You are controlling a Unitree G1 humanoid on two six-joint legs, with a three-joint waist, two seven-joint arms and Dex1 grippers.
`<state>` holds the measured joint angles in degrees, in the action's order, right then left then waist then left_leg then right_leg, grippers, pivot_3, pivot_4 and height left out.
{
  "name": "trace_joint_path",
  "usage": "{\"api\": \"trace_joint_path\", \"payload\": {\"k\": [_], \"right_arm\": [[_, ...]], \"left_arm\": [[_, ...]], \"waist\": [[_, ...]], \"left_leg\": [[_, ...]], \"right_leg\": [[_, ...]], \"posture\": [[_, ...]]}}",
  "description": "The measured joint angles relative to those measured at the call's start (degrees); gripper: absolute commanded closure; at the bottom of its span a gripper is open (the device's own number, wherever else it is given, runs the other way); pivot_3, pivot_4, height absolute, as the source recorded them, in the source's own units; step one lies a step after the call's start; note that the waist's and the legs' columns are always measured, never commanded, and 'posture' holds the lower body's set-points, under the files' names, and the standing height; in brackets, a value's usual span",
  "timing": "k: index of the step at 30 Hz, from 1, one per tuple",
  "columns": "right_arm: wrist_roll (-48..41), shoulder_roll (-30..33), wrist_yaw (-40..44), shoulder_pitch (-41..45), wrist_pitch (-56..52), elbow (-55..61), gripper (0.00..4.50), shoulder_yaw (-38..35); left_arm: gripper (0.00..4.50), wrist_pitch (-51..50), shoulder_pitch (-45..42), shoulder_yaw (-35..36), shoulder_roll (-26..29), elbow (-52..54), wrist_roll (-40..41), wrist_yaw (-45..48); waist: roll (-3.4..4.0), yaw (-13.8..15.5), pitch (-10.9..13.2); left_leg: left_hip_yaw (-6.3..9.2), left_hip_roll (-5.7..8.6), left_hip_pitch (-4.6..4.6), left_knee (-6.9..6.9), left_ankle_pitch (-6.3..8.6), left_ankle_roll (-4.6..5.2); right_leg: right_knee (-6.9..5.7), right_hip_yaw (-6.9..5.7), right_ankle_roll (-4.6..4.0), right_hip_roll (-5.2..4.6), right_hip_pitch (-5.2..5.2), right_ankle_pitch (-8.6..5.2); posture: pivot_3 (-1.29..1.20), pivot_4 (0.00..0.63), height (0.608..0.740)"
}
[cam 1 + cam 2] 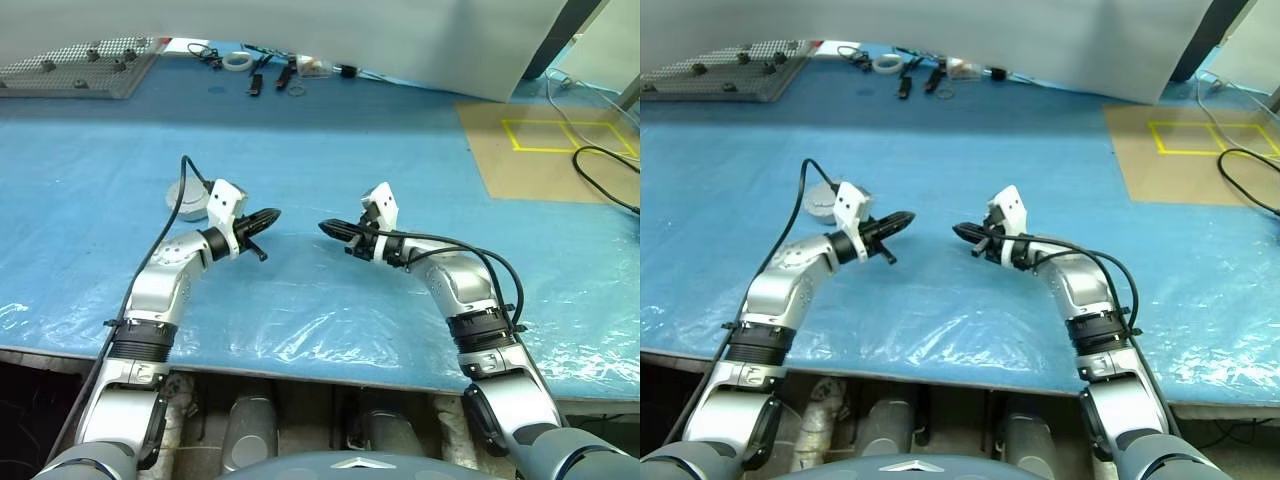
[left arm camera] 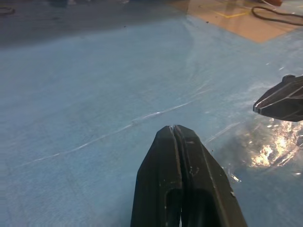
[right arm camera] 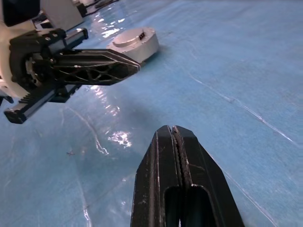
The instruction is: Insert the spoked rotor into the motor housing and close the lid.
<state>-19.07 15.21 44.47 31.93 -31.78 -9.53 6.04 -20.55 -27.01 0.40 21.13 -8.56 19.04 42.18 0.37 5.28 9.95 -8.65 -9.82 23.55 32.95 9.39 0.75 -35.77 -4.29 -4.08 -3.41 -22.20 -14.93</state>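
My left gripper (image 1: 272, 214) and right gripper (image 1: 324, 227) hover just above the blue table (image 1: 330, 150), both shut and empty, tips pointing at each other across a small gap. Behind the left wrist stands a squat round pale silver piece: the lid (image 3: 128, 38) lies flat on top of the motor housing (image 3: 146, 48), also seen as the lid (image 1: 186, 198) partly behind a black cable. The spoked rotor is hidden. In the right wrist view the left gripper (image 3: 135, 66) reaches in front of the housing. The left wrist view catches the right gripper (image 2: 279, 99) at its side.
A grey perforated board (image 1: 80, 65) lies at the back left, with small tools and a tape roll (image 1: 260, 65) beside it. A brown board with yellow tape (image 1: 550, 150) and a black cable (image 1: 605, 175) are at the right. Shiny plastic film (image 1: 300, 320) covers the table's near edge.
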Motion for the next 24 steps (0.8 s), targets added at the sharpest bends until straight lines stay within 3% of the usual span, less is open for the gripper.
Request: {"api": "trace_joint_path", "payload": {"k": [3,4,7,18,19,21,24], "right_arm": [[0.18,0.01,-0.14,-0.1,0.1,0.0,4.5,0.01],[0.77,0.01,-0.89,-0.09,0.31,-0.04,4.5,0.01],[0.76,-0.23,-1.52,-0.23,0.75,-0.16,3.94,-0.67],[0.13,-0.25,-1.48,-0.36,1.36,0.88,0.32,-0.95],[0.13,-0.24,-1.53,-0.36,1.33,0.88,0.02,-0.92],[0.12,-0.26,-1.62,-0.36,1.16,0.82,0.02,-0.87],[0.16,-0.39,-2.0,-0.36,1.88,0.12,0.66,-0.88]], "left_arm": [[4.49,-0.18,-0.02,0.04,0.02,-0.02,-0.24,-0.94],[4.32,-0.17,-0.04,0.14,0.0,-0.02,-0.14,-1.05],[3.58,-1.08,-0.49,1.21,-0.26,-0.06,1.49,-0.6],[0.0,-2.32,-2.74,1.02,-0.34,-0.88,2.26,1.3],[0.0,-2.64,-2.66,0.83,-0.34,-0.76,2.35,1.66],[0.0,-3.32,-2.49,0.66,-0.34,-0.73,2.37,1.93],[0.7,-3.66,-1.85,1.14,-0.38,-0.02,3.19,2.51]], "waist": [[0.0,0.0,0.0],[0.0,0.02,0.0],[0.0,0.05,0.0],[0.0,0.0,0.0],[0.0,0.0,0.0],[0.0,0.0,0.0],[0.0,0.0,0.0]], "left_leg": [[0.0,-0.02,-0.01,-0.01,0.0,0.0],[0.0,-0.02,-0.01,0.0,0.0,0.0],[0.0,-0.01,0.0,0.01,0.0,0.0],[0.0,-0.01,-0.01,-0.01,0.0,0.0],[0.0,-0.01,0.0,-0.01,0.0,0.0],[0.0,-0.01,0.0,-0.01,0.0,0.0],[0.0,-0.01,0.0,-0.01,0.0,0.0]], "right_leg": [[-0.02,-0.01,0.0,0.01,0.0,0.0],[-0.02,-0.01,0.0,0.01,0.0,0.0],[-0.01,-0.01,0.0,0.0,0.0,0.0],[-0.01,0.0,0.0,0.01,-0.01,0.0],[-0.01,0.0,0.0,0.01,-0.01,0.0],[-0.01,0.0,0.0,0.01,-0.01,0.0],[-0.01,0.0,0.0,0.0,-0.01,0.0]], "posture": [[0.0,0.15,0.74],[0.0,0.15,0.74],[0.0,0.15,0.74],[0.0,0.15,0.74],[0.0,0.15,0.74],[0.0,0.15,0.74],[0.0,0.15,0.74]]}}
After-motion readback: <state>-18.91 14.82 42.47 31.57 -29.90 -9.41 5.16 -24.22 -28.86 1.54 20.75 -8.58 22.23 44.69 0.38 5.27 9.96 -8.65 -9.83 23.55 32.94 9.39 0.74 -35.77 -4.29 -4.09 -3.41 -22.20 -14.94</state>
